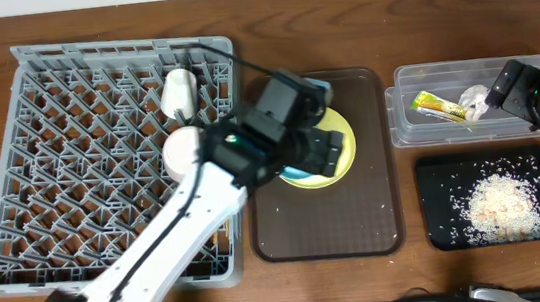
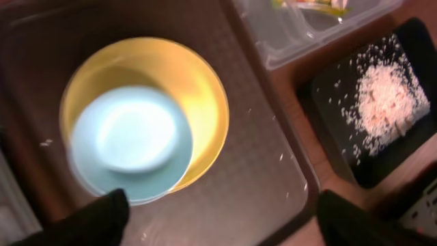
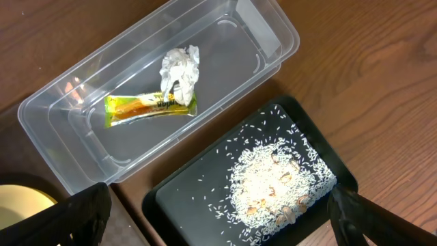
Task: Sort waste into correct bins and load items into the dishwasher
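A light blue bowl [image 2: 130, 137] sits on the round yellow plate [image 2: 198, 89] on the brown serving tray [image 2: 252, 178]. My left gripper [image 2: 218, 205] is open and empty just above them; one finger is by the bowl's rim. Overhead, the arm hides the bowl and part of the plate [image 1: 346, 133]. My right gripper [image 3: 218, 205] is open and empty above the clear tub [image 3: 259, 34] and black tray [image 3: 184, 195]. The tub holds the wrapper [image 3: 147, 106] and tissue [image 3: 179, 67]. Rice scraps [image 3: 280, 178] lie in the black tray. Chopsticks are out of view.
The grey dish rack [image 1: 81, 171] fills the left side and holds a white cup [image 1: 180, 90] and a white bowl [image 1: 182, 152] near its right wall. The brown tray [image 1: 357, 212] lies between the rack and the two bins.
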`<state>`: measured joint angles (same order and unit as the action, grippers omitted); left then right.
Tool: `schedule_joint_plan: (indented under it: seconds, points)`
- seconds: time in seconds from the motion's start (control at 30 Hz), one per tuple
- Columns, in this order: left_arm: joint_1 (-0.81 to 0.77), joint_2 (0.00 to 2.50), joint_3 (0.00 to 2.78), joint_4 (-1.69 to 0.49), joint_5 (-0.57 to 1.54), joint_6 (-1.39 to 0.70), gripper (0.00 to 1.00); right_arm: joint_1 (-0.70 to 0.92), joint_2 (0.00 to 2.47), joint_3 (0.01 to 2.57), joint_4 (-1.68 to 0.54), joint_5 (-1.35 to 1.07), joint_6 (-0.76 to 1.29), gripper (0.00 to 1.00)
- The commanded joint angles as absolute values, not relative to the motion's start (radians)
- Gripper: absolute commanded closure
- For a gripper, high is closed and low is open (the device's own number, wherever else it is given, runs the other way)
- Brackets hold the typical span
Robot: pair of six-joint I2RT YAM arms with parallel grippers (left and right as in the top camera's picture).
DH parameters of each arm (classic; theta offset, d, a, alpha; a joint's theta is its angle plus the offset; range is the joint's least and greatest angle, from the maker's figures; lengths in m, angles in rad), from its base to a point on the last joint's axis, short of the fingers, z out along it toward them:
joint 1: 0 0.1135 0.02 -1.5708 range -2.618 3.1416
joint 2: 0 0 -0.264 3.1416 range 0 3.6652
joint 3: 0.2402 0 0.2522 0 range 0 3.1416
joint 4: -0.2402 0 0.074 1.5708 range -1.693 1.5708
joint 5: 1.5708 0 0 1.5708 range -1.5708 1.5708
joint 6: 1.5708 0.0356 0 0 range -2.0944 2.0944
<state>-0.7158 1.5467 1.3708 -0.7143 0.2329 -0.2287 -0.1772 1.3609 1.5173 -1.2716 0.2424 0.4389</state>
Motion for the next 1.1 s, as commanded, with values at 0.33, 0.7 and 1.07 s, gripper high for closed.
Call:
schedule_joint_plan:
  seconds: [0.33, 0.7, 1.07]
  points:
    - [-0.743, 1.897, 1.346, -0.619, 0.142, -0.266, 0.69, -0.182, 1.36, 1.523, -1.273, 0.25, 0.432, 0.01]
    - [-0.743, 2.039, 1.346, -0.592, 0.077, -0.346, 0.77, -0.182, 1.36, 1.523, -1.273, 0.25, 0.432, 0.01]
    - [-0.741, 1.946, 1.422, -0.657, 0.15, -0.346, 0.92, -0.182, 1.36, 1.523, -1.273, 0.25, 0.432, 0.01]
